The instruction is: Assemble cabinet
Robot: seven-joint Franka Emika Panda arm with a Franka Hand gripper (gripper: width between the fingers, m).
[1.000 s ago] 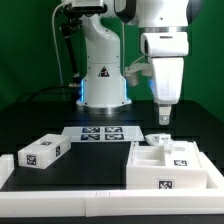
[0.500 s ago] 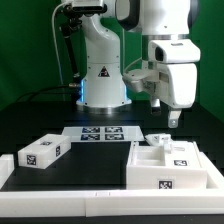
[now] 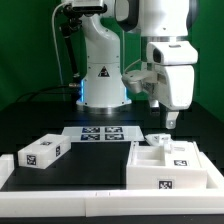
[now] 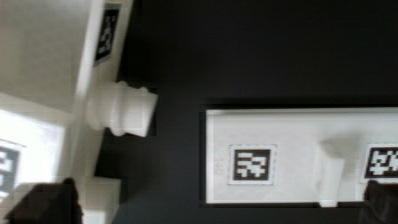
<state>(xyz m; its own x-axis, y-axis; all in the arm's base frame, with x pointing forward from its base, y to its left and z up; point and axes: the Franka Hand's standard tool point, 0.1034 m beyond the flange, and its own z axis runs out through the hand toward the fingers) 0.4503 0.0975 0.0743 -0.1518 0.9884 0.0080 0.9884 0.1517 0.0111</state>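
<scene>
The cabinet [image 3: 165, 168], a large white box with tags, lies at the front on the exterior view's right. A small white tagged panel [image 3: 41, 152] lies at the front left. A small white knobbed part [image 3: 159, 137] sits just behind the cabinet. My gripper [image 3: 170, 120] hangs behind the cabinet, open and empty. In the wrist view its dark fingertips [image 4: 50, 205] stand far apart at the picture's edge, the gripper [image 4: 217, 214] over a tagged white panel [image 4: 285, 155] and beside the knobbed part [image 4: 125, 108].
The marker board [image 3: 100, 133] lies flat in front of the white robot pedestal [image 3: 101, 75]. A low white rim [image 3: 60, 190] runs along the table's front. Dark table surface [image 3: 90, 165] lies between the small panel and the cabinet.
My gripper has turned a little, staying behind the cabinet. The parts have not moved.
</scene>
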